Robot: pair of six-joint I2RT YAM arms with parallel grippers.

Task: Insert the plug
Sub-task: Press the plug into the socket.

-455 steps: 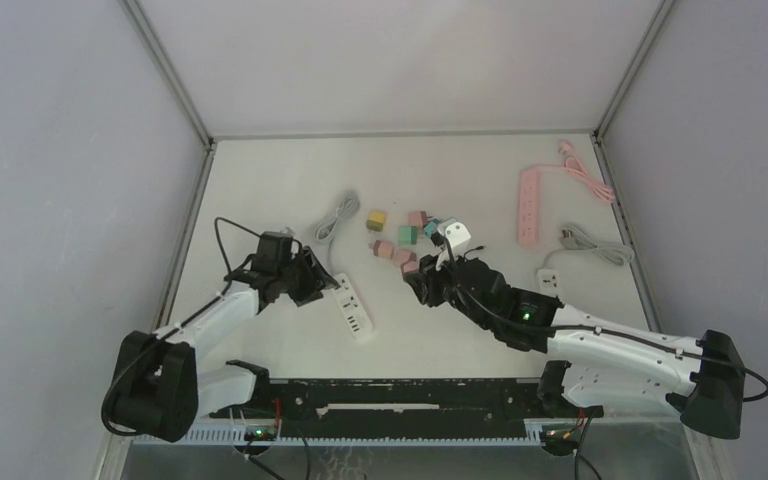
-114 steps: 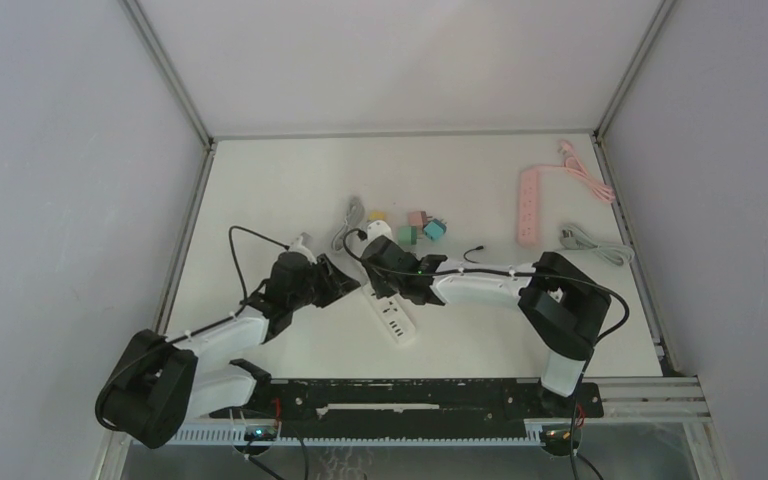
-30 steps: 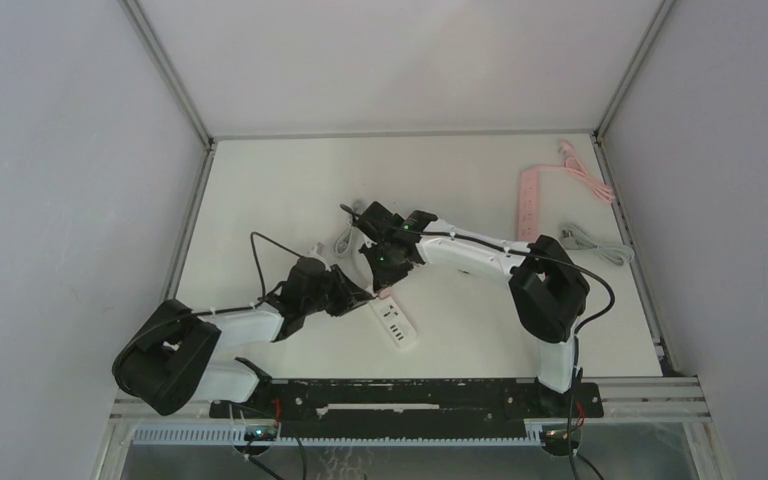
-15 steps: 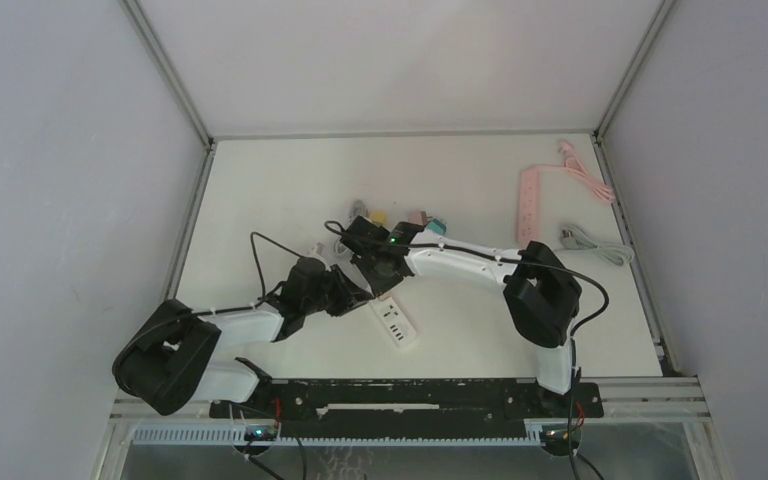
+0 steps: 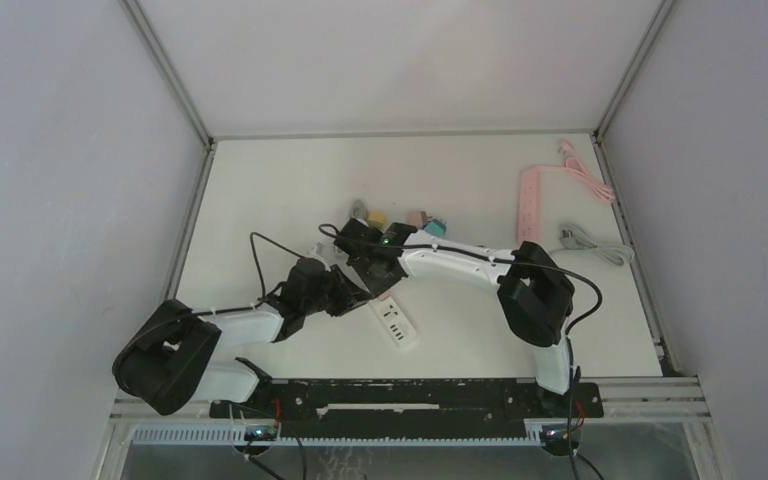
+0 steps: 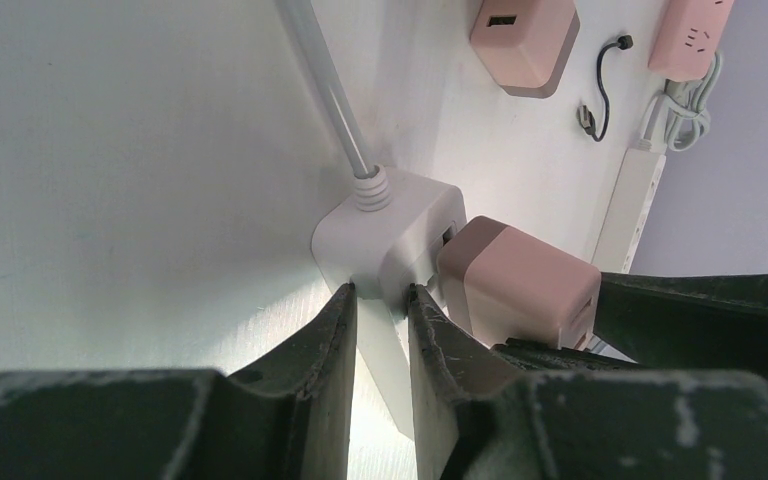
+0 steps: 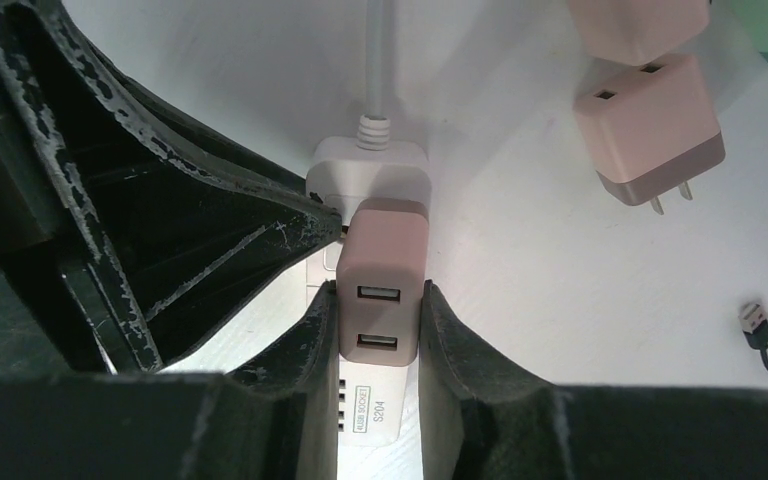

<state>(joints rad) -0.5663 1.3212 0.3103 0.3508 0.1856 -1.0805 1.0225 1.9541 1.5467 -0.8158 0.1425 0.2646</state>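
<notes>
Pale grey walls (image 5: 60, 150) on metal rails (image 5: 170, 73) enclose a white desk (image 5: 290, 190); two arms reach in from its near edge.

**Left to right**
- **Left arm** (image 5: 245, 322): lies low over the desk. Its jaws are narrow, with the tips pinched on the cord-end corner of the strip.
- **Strip** (image 5: 392, 322): white, flat on the desk near the middle. Its grey cord (image 6: 325, 85) leads toward the far side.
- **Plug** (image 7: 380, 290): a pink block with two USB ports. It stands on the strip's top face just beside the cord end, with its prongs out of sight.
- **Right arm** (image 5: 460, 262): stretches leftward across the desk. Its jaws are closed about the plug, one finger against each side.

**Counts**
- **Arms:** two.
- **Strips:** three.
  - The one held.
  - A second white strip (image 6: 632, 210), seen in the left wrist view.
  - A pink strip (image 5: 528, 205) near the right wall, with its pink cord (image 5: 585, 175) beside it.
- **Loose adapters:**
  - In the top view three show just beyond the right arm: yellow (image 5: 377, 216), pink (image 5: 416, 217) and teal (image 5: 434, 228). The arm hides the rest of that cluster.
  - The right wrist view shows two pink adapters (image 7: 650, 125) lying side by side, one with its prongs bare.
- **Other leads:**
  - One bundled grey cable (image 5: 596, 246) near the pink strip.
  - One thin black lead (image 7: 765, 335) on the desk right of the plug.
</notes>
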